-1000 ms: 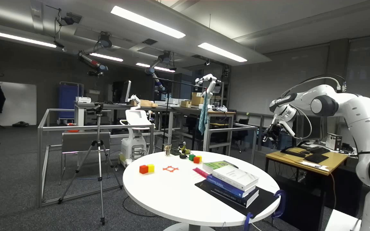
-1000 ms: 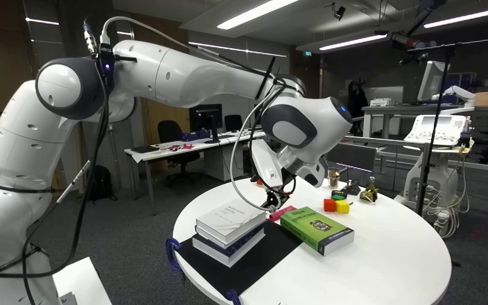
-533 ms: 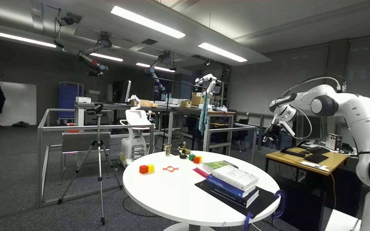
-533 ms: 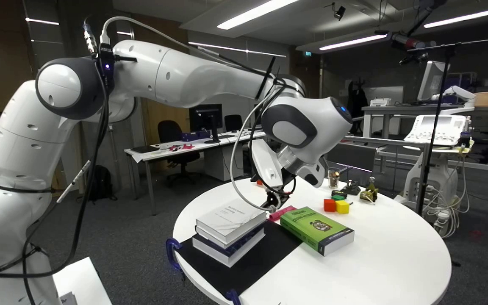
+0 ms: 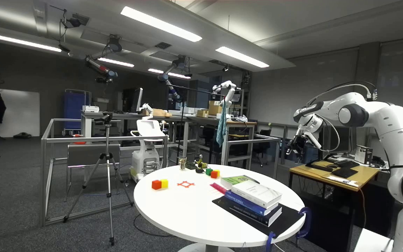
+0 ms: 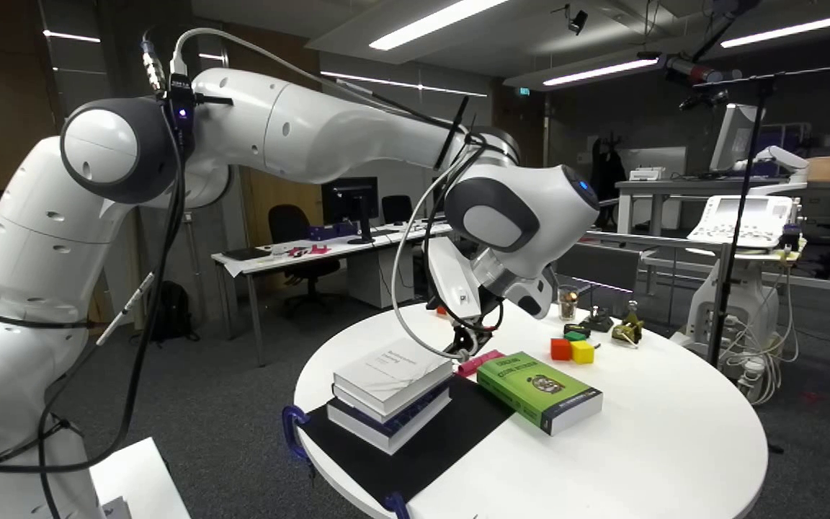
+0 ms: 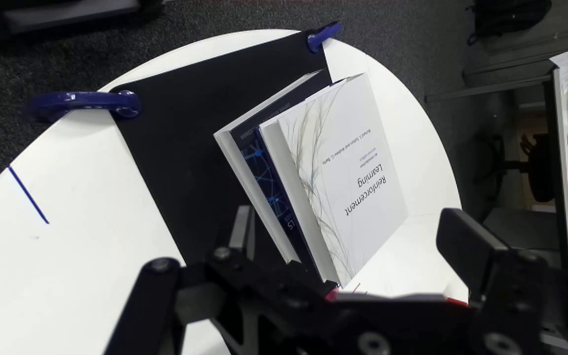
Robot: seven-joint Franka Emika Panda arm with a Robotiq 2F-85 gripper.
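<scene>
Your tool [image 7: 347, 217] stands spread wide around nothing, as only the wrist view clearly shows you; the white book [image 7: 348, 170] lies apart beyond it, right of centre there. Both exterior views add the green book [image 6: 539, 389].

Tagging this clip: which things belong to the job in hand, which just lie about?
Job, judging by nearness: open black two-fingered gripper; white-covered book atop blue book.
Lying about: thick green book; red cubes; yellow cubes; clear cup.
</scene>
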